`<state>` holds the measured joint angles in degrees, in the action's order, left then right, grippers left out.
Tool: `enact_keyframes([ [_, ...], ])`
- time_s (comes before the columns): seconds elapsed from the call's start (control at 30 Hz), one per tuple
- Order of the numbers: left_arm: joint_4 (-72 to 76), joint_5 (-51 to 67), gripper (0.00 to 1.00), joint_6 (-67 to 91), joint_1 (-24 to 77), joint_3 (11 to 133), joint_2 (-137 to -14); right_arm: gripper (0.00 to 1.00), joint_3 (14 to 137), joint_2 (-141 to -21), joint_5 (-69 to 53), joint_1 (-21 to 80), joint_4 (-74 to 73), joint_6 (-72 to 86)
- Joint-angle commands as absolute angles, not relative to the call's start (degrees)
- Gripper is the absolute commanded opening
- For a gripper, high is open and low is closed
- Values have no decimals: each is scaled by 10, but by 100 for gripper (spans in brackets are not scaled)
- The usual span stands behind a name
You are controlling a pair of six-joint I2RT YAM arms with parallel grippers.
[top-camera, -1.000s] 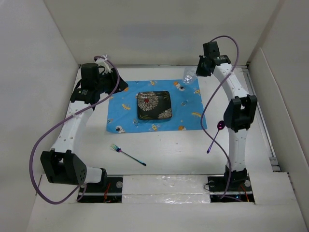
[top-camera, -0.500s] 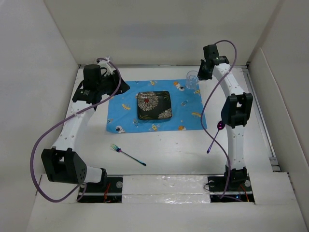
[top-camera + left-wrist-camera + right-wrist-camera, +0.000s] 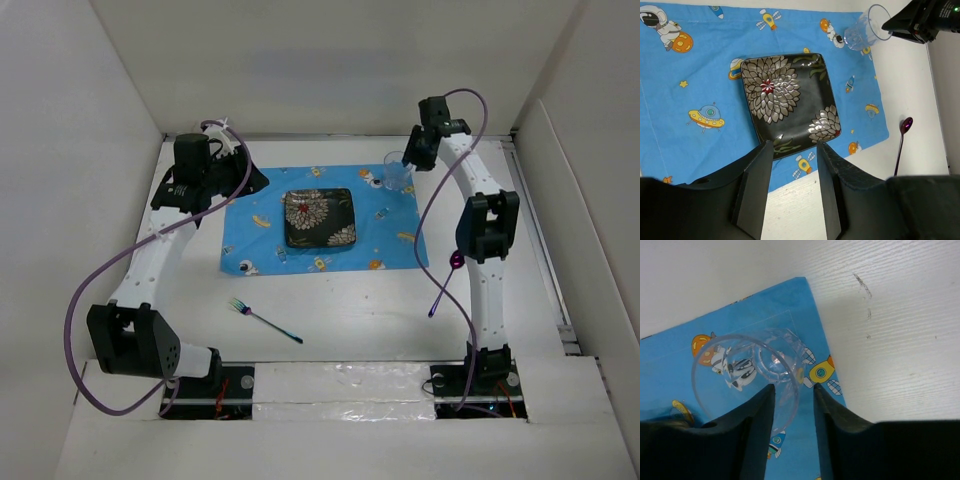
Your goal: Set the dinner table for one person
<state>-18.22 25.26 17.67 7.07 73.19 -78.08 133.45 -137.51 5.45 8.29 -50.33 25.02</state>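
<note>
A clear glass (image 3: pixel 396 170) (image 3: pixel 745 370) stands upright on the far right corner of the blue space-print placemat (image 3: pixel 250 225), which lies on the white dinner table (image 3: pixel 350 310). My right gripper (image 3: pixel 411 158) (image 3: pixel 794 387) is open, its two fingers straddling the near wall of the glass with a gap on each side. A dark floral square plate (image 3: pixel 320 217) (image 3: pixel 790 102) sits in the middle of the mat. My left gripper (image 3: pixel 250 182) (image 3: pixel 794 144) hovers open over the mat's left edge, with nothing between its fingers.
A purple spoon (image 3: pixel 445 283) (image 3: pixel 901 142) lies on the table right of the mat. An iridescent fork (image 3: pixel 265 320) lies near the front, left of centre. White walls enclose the table on three sides.
My right gripper has opened and let go of the glass, which went from tilted in the grip to standing upright on the mat's corner. The left arm has barely moved.
</note>
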Motion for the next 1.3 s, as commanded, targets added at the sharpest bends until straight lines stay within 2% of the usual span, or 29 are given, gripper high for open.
enact_keyframes([
  [0.0, -163, 263, 38, 179, 72, 743, -779, 46, 1360, -1305, 28, 68, -459, 269],
  [0.07, -164, 274, 38, 185, 72, 746, -779, 52, 1345, -1279, 9, 48, -439, 273],
  [0.1, -161, 288, 37, 192, 79, 746, -779, 54, 1281, -1214, 5, 40, -422, 280],
  [0.17, -162, 281, 37, 193, 94, 748, -778, 54, 1247, -1189, 4, 29, -398, 280],
  [0.2, -166, 271, 34, 191, 104, 750, -779, 43, 1205, -1126, 5, 29, -384, 282],
  [0.23, -170, 263, 14, 186, 118, 752, -780, 29, 1107, -1090, 4, 23, -368, 287],
  [0.3, -198, 225, 1, 161, 169, 771, -791, 0, 990, -1016, -12, 17, -312, 311],
  [0.33, -217, 159, 0, 143, 212, 790, -796, 0, 815, -897, -16, 11, -268, 327],
  [0.37, -221, 158, 0, 137, 213, 790, -796, 0, 813, -896, -16, 11, -267, 327],
  [0.43, -227, 120, 0, 131, 269, 792, -795, 0, 672, -790, -12, 11, -258, 334],
  [0.57, -211, 118, 0, 142, 295, 766, -774, 0, 529, -666, -5, 0, -317, 364],
  [0.6, -206, 123, 6, 150, 295, 757, -769, 7, 512, -651, -4, 0, -329, 379],
  [0.67, -199, 138, 11, 152, 295, 737, -757, 18, 481, -623, -7, -5, -358, 391],
  [0.7, -197, 141, 15, 152, 295, 731, -752, 27, 464, -619, -5, -5, -372, 399],
  [0.8, -191, 146, 18, 149, 295, 708, -736, 40, 440, -621, 16, -5, -393, 401],
  [0.87, -182, 158, 19, 152, 295, 688, -723, 43, 439, -632, 41, -5, -406, 396],
  [0.97, -168, 171, 20, 158, 295, 664, -705, 45, 436, -669, 27, -17, -379, 357],
  [1.13, -162, 177, 21, 164, 295, 636, -682, 44, 484, -775, 52, -17, -381, 312],
  [1.27, -160, 171, 21, 167, 295, 625, -660, 43, 489, -816, 63, -11, -374, 297],
])
